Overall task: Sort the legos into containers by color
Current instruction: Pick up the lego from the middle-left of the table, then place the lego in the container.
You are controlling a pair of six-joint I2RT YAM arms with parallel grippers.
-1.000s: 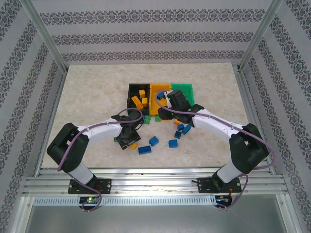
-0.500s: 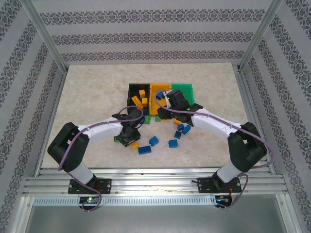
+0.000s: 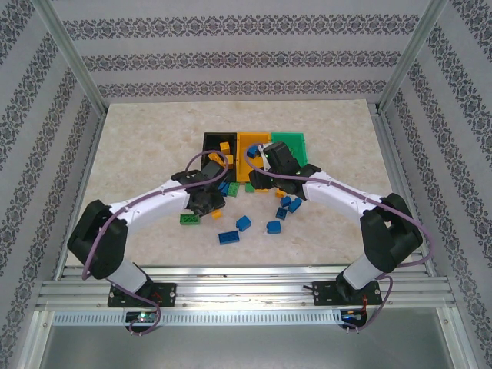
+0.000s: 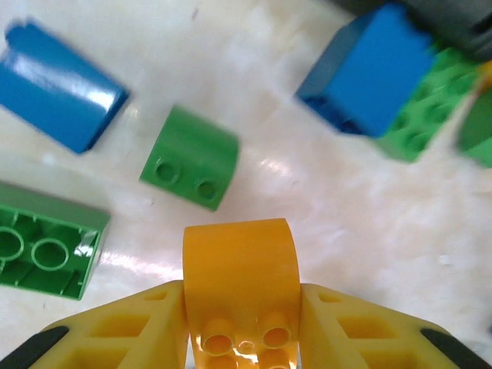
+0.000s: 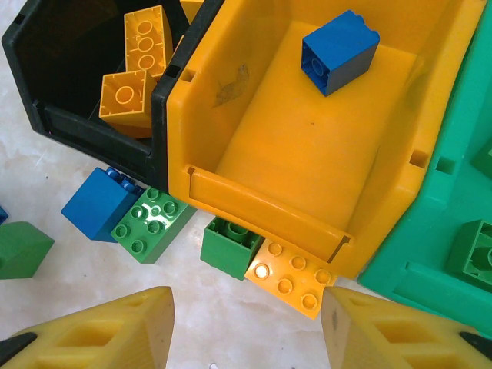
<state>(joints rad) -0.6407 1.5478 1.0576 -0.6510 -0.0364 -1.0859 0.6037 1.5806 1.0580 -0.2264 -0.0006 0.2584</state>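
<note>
While the left jaws are clamped on a yellow-orange brick [image 4: 240,284] close to the front of the black bin [image 3: 211,144], the right jaws stand apart and empty over the front lip of the orange bin [image 5: 261,192]. The three bins sit side by side at mid-bench [image 3: 138,154]. The black one holds several yellow-orange bricks [image 5: 138,54], the orange one a single blue brick [image 5: 340,50], and the green bin [image 5: 430,231] green pieces. Unsorted legos lie loose before them: a blue brick [image 5: 96,204], a green brick [image 5: 150,223], a green cube [image 5: 231,246] and an orange plate [image 5: 296,280], the last two against the orange bin's lip.

Probable hazards:
- **Wrong bin:** the held brick matches the orange bin, yet its fellows lie in the black one, so release by bin colour would missort it.
- **Slip:** the brick projects past the fingertips and may pivot or drop short of the rim.
- **Contact:** both arms crowd the same bin fronts, so a swing could strike the other arm or shove a bin.
</note>
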